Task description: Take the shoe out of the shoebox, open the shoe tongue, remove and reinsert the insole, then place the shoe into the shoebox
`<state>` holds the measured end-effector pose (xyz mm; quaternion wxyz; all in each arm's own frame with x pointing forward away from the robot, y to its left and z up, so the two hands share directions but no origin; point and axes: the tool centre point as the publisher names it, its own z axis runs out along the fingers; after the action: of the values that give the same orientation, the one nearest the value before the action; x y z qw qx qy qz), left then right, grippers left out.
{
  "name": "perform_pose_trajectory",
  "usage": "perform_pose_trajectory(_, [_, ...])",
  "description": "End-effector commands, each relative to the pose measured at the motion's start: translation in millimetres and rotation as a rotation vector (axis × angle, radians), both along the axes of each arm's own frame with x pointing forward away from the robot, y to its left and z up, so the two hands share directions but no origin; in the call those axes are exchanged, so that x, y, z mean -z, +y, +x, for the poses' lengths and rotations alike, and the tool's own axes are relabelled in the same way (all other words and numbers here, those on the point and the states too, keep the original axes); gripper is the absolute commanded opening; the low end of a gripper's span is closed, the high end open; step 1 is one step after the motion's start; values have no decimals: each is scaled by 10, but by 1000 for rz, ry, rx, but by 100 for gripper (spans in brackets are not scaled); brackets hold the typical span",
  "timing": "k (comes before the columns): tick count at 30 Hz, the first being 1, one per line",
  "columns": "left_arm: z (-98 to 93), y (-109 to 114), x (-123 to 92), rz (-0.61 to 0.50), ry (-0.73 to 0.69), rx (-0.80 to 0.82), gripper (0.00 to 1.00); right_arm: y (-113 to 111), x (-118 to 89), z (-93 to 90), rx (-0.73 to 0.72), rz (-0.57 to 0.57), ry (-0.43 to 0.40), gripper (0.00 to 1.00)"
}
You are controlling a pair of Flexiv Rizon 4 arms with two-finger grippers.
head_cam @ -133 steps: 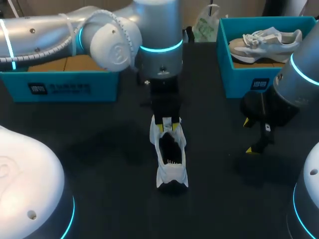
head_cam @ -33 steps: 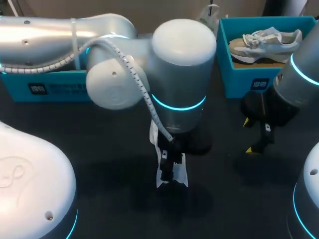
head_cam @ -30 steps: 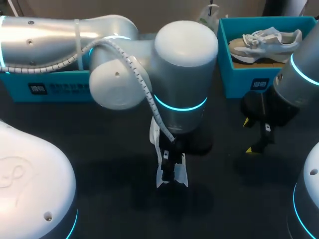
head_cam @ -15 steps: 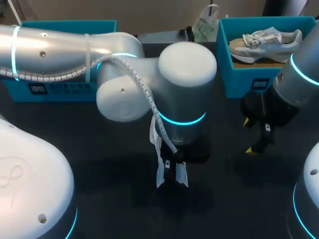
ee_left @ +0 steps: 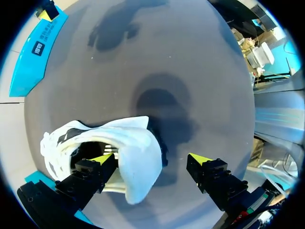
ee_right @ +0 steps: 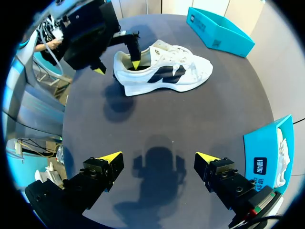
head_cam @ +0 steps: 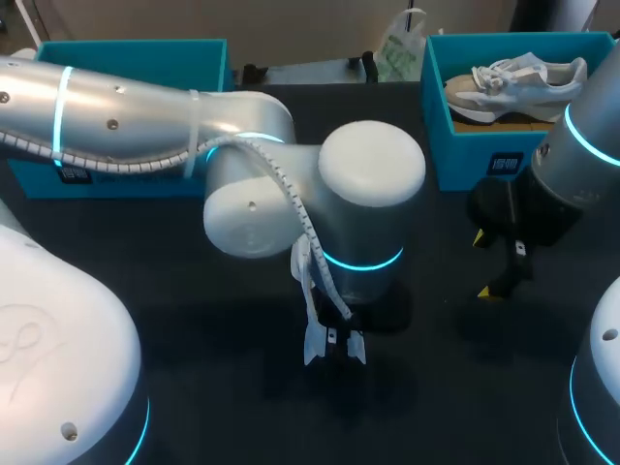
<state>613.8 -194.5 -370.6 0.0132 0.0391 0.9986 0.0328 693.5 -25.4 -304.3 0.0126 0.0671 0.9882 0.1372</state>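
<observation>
- Shoe (ee_right: 162,72): white with a dark side mark, on its sole near the middle of the worktop (head_cam: 203,320). It is outside both boxes, and its mouth gapes at the heel end.
- Left hand (ee_left: 151,159): released, fingers spread wide, hanging straight down over the shoe's heel end. One yellow tip sits inside the mouth and the other is outside, past the heel, over bare worktop. White upper material lies between the fingers. Whether the inner tip touches the lining cannot be told.
- Left arm (head_cam: 145,116): comes in from the left and hides most of the shoe in the head view.
- Right hand (ee_right: 158,157): released, holding nothing, above bare worktop, well apart from the shoe and near the right box.
- Left box (head_cam: 145,53): teal, at the far left edge, partly behind the left arm, contents not visible.
- Right box (head_cam: 484,160): teal, at the far right corner.
- Second shoe (head_cam: 518,82): pale, lying inside the right box.
</observation>
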Motion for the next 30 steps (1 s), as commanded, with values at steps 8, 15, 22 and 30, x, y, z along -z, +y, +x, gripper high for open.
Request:
perform_pose_trajectory(8, [-33,-73,214,15,-3,-39,95,5,6,-8,1,-1,-2,100])
perform_pose_trajectory(15, [-60,-44,213,7,-5,-53,62,5,6,-8,1,-1,-2,100])
perform_pose_trajectory(22, [-64,-20,212,8,-6,-61,53,5,6,-8,1,-1,-2,100])
perform_pose_trajectory(30, [-58,-2,227,14,8,-56,0,5,6,-8,1,-1,-2,100])
